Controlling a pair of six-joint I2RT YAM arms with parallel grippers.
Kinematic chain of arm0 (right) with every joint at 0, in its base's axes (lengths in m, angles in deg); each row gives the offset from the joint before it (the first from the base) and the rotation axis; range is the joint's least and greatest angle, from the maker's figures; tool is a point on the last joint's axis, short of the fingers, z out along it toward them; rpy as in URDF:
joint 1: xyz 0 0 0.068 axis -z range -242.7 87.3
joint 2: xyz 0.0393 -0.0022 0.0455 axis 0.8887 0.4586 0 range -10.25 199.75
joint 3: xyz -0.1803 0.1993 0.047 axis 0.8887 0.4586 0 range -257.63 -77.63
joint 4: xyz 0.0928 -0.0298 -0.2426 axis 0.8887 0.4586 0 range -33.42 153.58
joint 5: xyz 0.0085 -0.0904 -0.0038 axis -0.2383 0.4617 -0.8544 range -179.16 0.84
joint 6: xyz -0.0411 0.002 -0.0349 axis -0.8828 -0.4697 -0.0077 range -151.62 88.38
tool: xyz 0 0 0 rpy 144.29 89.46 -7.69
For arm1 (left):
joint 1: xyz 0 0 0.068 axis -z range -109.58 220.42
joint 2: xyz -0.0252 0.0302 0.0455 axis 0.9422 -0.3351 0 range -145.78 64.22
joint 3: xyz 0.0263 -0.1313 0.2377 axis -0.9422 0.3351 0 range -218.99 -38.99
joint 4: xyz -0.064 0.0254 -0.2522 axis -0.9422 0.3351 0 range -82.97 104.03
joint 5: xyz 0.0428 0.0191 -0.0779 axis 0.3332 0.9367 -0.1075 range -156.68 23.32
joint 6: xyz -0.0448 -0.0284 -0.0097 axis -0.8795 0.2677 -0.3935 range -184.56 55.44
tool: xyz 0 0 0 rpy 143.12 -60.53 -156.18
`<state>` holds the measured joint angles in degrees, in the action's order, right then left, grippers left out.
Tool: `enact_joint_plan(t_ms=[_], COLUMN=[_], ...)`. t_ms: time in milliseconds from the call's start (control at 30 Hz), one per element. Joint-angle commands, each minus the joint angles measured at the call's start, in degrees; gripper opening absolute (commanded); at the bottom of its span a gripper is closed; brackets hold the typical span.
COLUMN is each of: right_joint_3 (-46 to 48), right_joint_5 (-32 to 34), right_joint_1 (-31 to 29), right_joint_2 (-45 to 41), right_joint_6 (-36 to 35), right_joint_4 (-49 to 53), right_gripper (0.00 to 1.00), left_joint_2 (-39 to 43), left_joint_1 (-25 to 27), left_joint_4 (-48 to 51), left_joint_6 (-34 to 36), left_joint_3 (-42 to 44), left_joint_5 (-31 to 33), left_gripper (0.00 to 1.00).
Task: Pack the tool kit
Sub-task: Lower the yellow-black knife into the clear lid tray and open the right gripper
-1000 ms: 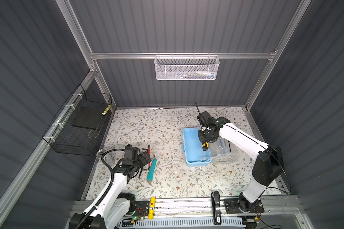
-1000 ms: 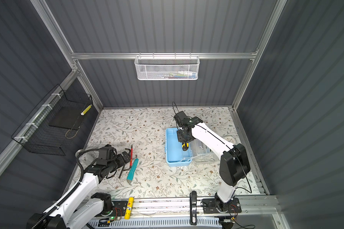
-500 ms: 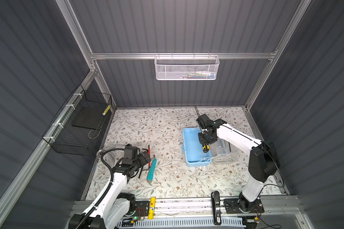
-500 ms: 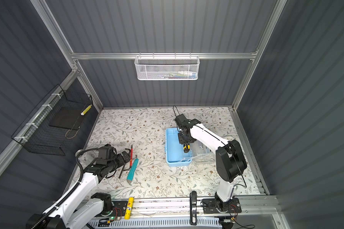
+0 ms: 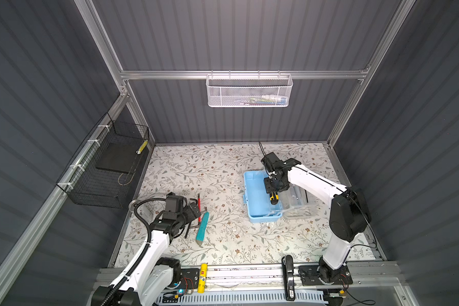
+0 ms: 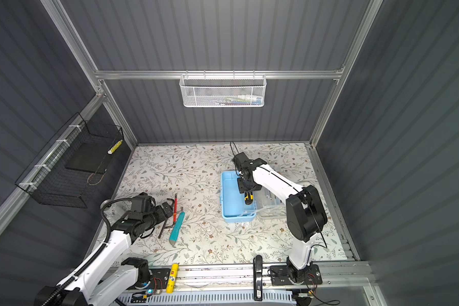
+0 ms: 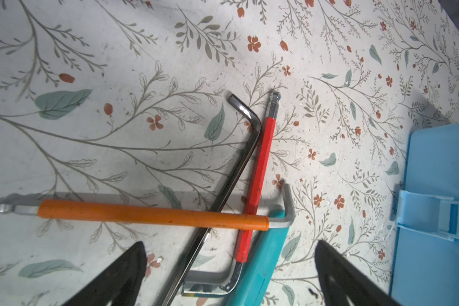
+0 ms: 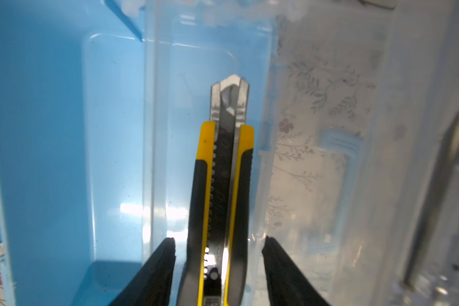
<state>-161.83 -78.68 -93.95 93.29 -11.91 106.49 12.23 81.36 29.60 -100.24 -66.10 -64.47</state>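
Note:
The tool kit's light-blue box [image 5: 255, 209] [image 6: 229, 209] lies open on the floral mat, its clear lid [image 5: 301, 205] folded out to the right. A yellow-black utility knife [image 5: 273, 199] [image 6: 248, 198] [image 8: 223, 172] lies in the box along its lid side. My right gripper [image 5: 272, 186] [image 8: 217, 239] stands open around the knife's rear end, with a gap on each side. My left gripper [image 5: 194, 210] [image 7: 229, 242] is wide open just above a heap of hex keys: orange-sleeved [image 7: 154, 214], red-sleeved [image 7: 260, 172] and black [image 7: 239, 164]. A teal-handled tool [image 5: 202, 227] lies beside them.
A white mesh basket [image 5: 249, 91] hangs on the back wall. On the left wall hangs a black wire basket [image 5: 109, 169]. A yellow tube [image 5: 203, 278] and a black bar [image 5: 289, 275] lie on the front rail.
The right gripper's jaws have parted from the utility knife, which they held shut a moment ago. The left arm has not moved.

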Motion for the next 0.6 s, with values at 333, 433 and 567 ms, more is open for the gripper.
enact_joint_plan(t_ms=[333, 433, 567], right_joint_3=[-11.53, -12.76, -16.10], right_joint_5=[-11.51, -11.34, -13.66], right_joint_1=[-21.62, -26.12, -28.42], right_joint_2=[5.30, 9.63, 16.30], right_joint_6=[-5.89, -7.97, -8.39], right_joint_4=[-14.11, -16.30, -15.22], right_gripper=[0.60, 0.62, 0.63], left_joint_2=[-1.11, -0.32, 1.67], left_joint_1=[0.05, -0.92, -2.81], left_joint_4=[9.81, 12.86, 12.89], left_joint_6=[3.57, 2.51, 2.30], left_joint_3=[-9.00, -9.76, -9.61], left_joint_5=[16.59, 19.02, 17.66], left_gripper=[0.99, 0.99, 0.99])
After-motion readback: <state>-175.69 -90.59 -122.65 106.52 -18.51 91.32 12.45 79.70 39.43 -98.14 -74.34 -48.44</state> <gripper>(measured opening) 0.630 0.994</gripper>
